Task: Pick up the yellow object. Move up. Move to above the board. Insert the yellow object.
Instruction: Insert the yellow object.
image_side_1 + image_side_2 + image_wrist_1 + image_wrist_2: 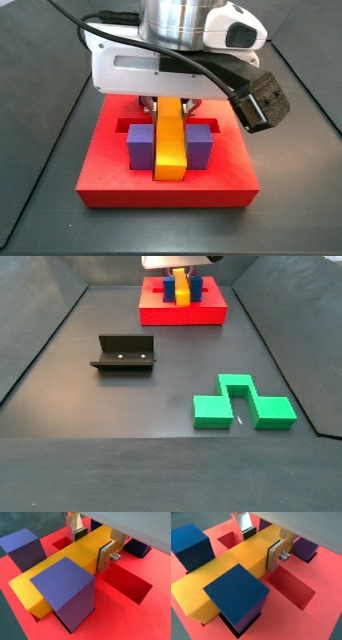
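The yellow object (73, 554) (238, 559) is a long yellow-orange bar lying low across the red board (137, 568) (321, 577), between upright posts. In both wrist views one post (63, 582) (234, 592) stands close against its near side and another (23, 544) (188, 542) on the far side. My gripper (91, 547) (261, 546) is shut on the bar, one dark pad on each long side. In a side view the gripper (170, 105) hangs over the board's (167, 190) back half, and the bar (170, 150) runs forward between two posts (139, 145).
A recessed slot (123, 582) lies open in the board beside the bar. In a side view the fixture (124, 353) stands on the dark floor at mid-left, green blocks (241, 404) lie at front right, and the board (182, 314) is at the back.
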